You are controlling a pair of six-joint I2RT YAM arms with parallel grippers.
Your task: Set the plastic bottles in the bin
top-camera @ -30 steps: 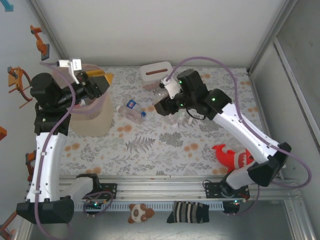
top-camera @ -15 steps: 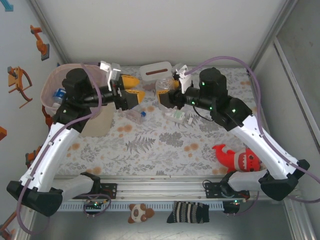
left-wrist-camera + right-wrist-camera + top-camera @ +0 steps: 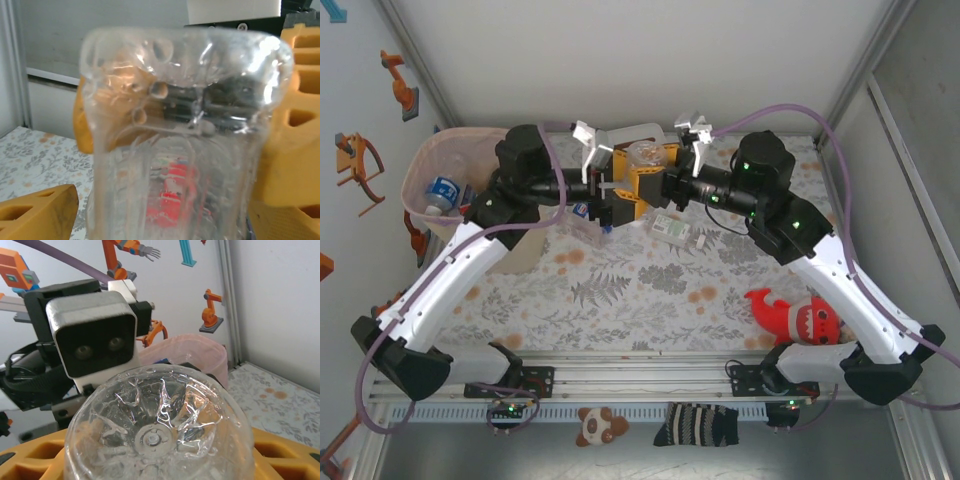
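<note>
Floral-print worktop (image 3: 620, 290) inside a white-walled enclosure. Both arms meet in the air over its far middle. Right gripper (image 3: 160, 462) is clamped on a clear bottle (image 3: 643, 153) — base toward its wrist camera, an orange finger on either side. Left gripper (image 3: 165, 195) is spread wide astride the same bottle, with a gap at one finger — no grip. Bin (image 3: 415, 170) stands at far left with a blue-labelled bottle (image 3: 442, 190) inside. Half-hidden bottle (image 3: 578, 228) and flattened bottle (image 3: 672, 228) lie on the worktop below the grippers.
</note>
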